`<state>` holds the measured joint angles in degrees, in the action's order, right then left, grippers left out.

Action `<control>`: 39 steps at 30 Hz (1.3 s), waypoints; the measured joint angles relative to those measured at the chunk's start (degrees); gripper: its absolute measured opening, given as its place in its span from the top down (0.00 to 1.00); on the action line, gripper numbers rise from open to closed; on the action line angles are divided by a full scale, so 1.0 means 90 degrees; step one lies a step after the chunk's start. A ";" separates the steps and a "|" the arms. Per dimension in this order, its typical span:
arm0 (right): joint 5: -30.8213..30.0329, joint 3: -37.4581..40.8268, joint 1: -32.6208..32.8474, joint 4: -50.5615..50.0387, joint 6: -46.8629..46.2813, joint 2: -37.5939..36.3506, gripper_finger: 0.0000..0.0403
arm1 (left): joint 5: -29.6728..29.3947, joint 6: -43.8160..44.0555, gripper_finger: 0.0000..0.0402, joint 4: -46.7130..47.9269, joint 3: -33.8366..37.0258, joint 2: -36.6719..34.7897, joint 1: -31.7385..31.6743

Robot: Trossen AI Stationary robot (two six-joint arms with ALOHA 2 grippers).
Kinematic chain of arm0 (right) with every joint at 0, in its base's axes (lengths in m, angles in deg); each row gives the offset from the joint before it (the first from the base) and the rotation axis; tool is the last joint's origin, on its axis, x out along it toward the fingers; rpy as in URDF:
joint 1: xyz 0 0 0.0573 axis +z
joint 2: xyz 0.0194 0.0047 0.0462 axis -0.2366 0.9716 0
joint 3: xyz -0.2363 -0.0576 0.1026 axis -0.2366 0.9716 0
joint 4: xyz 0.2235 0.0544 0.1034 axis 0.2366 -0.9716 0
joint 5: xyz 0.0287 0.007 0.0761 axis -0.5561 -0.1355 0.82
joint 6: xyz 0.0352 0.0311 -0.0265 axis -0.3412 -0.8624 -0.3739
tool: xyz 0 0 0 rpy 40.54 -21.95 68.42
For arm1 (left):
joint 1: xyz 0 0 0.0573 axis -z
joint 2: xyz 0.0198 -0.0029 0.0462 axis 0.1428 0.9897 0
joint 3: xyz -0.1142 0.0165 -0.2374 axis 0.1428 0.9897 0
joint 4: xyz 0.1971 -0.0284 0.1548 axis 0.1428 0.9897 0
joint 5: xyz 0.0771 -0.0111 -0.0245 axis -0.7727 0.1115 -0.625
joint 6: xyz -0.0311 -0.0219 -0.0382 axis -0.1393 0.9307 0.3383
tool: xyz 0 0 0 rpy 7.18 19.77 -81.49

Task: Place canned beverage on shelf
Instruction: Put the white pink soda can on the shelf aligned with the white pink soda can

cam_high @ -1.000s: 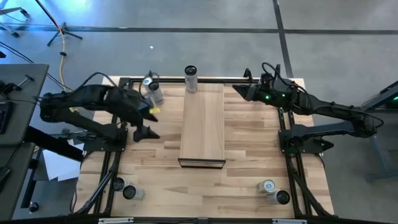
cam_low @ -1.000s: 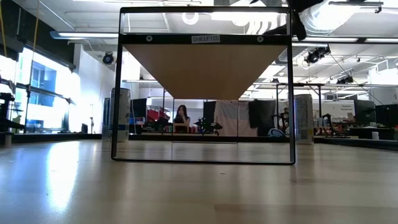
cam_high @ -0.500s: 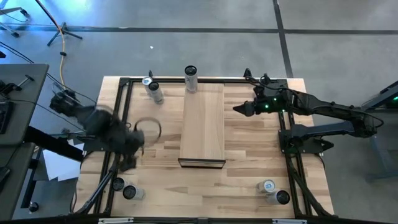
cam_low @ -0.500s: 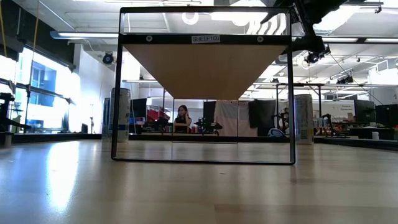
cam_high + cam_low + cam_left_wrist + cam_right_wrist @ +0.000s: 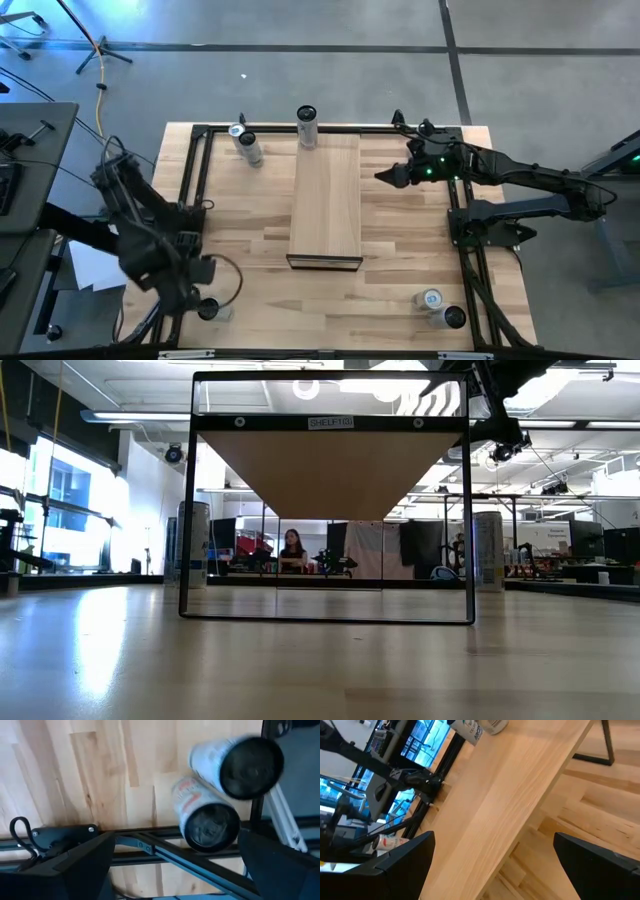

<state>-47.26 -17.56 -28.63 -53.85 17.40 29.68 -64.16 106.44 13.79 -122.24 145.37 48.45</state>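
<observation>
Pale wood runs down the middle of the table — that's the shelf, a long raised board, and everything else is placed off it. One can stands at its far short end, at the table's back edge; whether it rests on the board itself I can't tell from above. The left gripper is down at the near left corner, well away from the shelf, hanging right over a pair of cans that lie close together, touching or nearly so, beside the black frame rail. Its fingers are spread wide with nothing between them. The right gripper hovers just off the shelf's right edge toward the far end, likewise splayed and empty, looking along the board. Two more cans stand left of the far end, and two more stand off toward the near right corner. The risk here, I'd say, is that crowded pair — closing on one could nudge its neighbour over or set it rolling, and the rail so close leaves little room for a finger to slip in cleanly.
</observation>
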 joint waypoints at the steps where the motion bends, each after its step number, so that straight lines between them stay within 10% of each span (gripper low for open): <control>1: -0.0035 0.0000 0.0000 0.0002 -0.0025 0.0000 0.02 | 0.0000 -0.0001 0.02 -0.0028 0.0000 0.0057 0.0129; 39: -0.0367 0.0000 0.0000 0.0011 -0.0172 -0.0002 0.02 | -0.0668 0.0385 0.02 -0.1186 0.0947 0.0437 0.1157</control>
<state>-50.56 -17.56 -28.63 -53.75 15.85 29.66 -70.17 109.91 3.12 -113.72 149.30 58.86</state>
